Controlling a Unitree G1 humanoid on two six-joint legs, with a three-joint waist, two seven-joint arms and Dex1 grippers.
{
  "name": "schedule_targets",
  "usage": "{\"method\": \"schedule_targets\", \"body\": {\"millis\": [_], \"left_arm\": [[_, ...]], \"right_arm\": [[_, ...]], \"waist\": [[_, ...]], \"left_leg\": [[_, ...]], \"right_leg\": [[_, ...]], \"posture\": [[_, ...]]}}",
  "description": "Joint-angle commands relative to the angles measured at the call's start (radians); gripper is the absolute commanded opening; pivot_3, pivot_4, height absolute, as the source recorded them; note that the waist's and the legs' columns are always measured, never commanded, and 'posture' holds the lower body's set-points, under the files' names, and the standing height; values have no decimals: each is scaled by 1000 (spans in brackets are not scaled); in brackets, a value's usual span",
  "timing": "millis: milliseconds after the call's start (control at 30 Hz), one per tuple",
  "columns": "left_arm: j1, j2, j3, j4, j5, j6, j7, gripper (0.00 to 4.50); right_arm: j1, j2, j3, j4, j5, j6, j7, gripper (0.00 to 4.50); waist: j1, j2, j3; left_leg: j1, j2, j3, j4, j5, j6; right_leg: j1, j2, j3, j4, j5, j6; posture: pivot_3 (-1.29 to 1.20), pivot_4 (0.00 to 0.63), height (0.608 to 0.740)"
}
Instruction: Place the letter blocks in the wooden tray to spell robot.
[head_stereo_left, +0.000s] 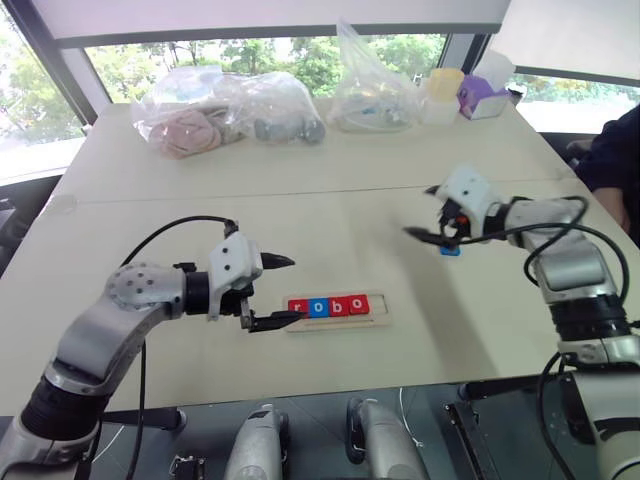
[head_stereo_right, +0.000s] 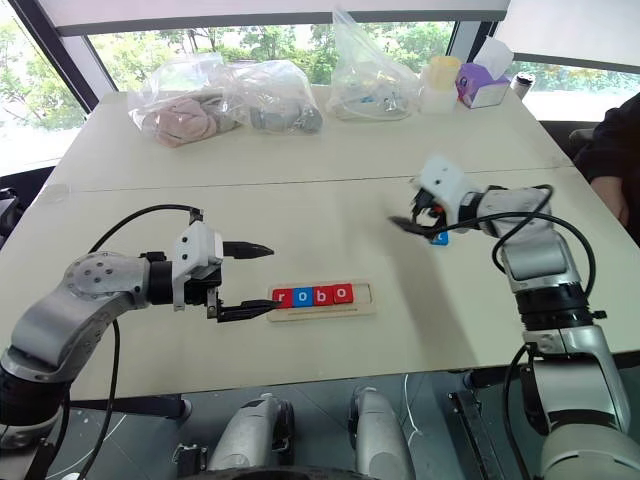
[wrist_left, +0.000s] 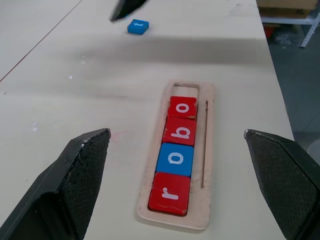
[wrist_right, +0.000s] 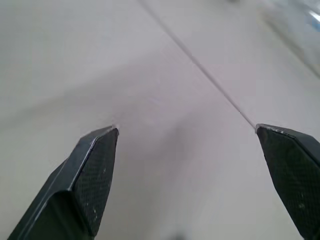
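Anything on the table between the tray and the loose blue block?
Nothing: bare table between the tray and the blue block, seen in the left wrist view.

We see a pale wooden tray (wrist_left: 209, 150) with a matt, faintly grained rim. The four letter blocks (wrist_left: 177, 157) in its slot look like smooth plastic with a soft sheen, as does the loose blue block (wrist_left: 138, 26) on the worktop. The worktop (head_stereo_left: 330, 215) is a smooth, matt cream surface. Each tool's fingers (wrist_left: 82, 175) are black with a fine cross-hatched, rubbery texture. Crinkled, glossy clear plastic bags (head_stereo_left: 225, 110) lie toward twelve o'clock.
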Motion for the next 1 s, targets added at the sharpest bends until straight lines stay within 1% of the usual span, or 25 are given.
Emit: {"method": "schedule_targets", "body": {"millis": [33,133,200,267,400,533,767,800,867,900,933,967,1000], "left_arm": [[-8,-3,3,-15,1,-24,-3,4500],[-17,-4,-3,-5,4,-30,-8,4500],[-29,-5,-7,5,6,-34,-14,4500],[-34,-5,-7,10,6,-36,-19,4500],[-40,-2,-10,15,9,-42,-26,4500],[-42,-1,-9,13,10,-41,-26,4500],[-41,-5,-10,4,12,-34,-16,4500],[-40,-5,-9,3,11,-33,-16,4500],[-39,-6,-10,1,11,-31,-13,4500],[-40,-7,-10,0,10,-29,-11,4500],[-40,-8,-11,0,10,-28,-10,4500],[-41,-10,-13,0,11,-27,-8,4500],[-41,-12,-14,-1,9,-26,-7,4500]], "right_arm": [[56,65,-83,-119,13,190,-163,4442],[108,141,-122,-196,18,333,-274,4442],[128,216,-161,-245,25,442,-364,4442],[144,271,-174,-293,28,504,-422,4442],[163,330,-176,-329,14,561,-513,4442],[163,371,-206,-313,30,594,-576,4442],[163,428,-249,-274,65,614,-634,4442],[163,432,-251,-274,69,616,-641,4210],[162,440,-243,-277,75,615,-647,3595],[163,444,-239,-282,78,616,-649,3157],[163,446,-236,-285,81,616,-650,2575],[164,447,-235,-288,83,616,-655,2103],[165,448,-236,-290,85,616,-660,1450]], "waist": [[-3,0,0],[-5,1,0],[-4,1,0],[-3,1,0],[-3,1,-1],[-3,1,-1],[-4,1,-1],[-4,1,-1],[-4,1,-1],[-4,1,-1],[-4,1,-1],[-4,1,-1],[-4,1,-1]], "left_leg": [[0,0,0,0,0,0],[0,0,0,0,0,0],[0,0,0,0,0,0],[0,1,0,0,0,0],[0,1,-1,0,0,0],[-1,0,-1,0,0,0],[0,0,-2,0,0,0],[0,0,-3,0,0,0],[0,0,-3,0,0,0],[0,0,-3,0,0,0],[0,0,-3,0,0,0],[0,0,-3,0,0,0],[0,0,-3,0,0,0]], "right_leg": [[0,0,0,0,0,0],[-1,0,1,1,0,0],[-1,0,1,1,0,0],[-1,1,1,1,0,1],[-1,0,1,1,0,1],[-1,0,1,0,0,0],[0,0,1,0,-1,2],[0,0,1,0,-2,3],[0,0,1,0,-2,3],[0,0,1,0,-2,3],[0,0,1,0,-2,3],[0,0,1,0,-2,3],[0,0,1,0,-2,3]], "posture": [[0,150,740],[0,150,740],[0,150,740],[0,150,740],[0,150,740],[0,150,740],[0,150,740],[0,150,740],[0,150,740],[0,150,740],[0,150,740],[0,150,740],[0,150,740]]}}
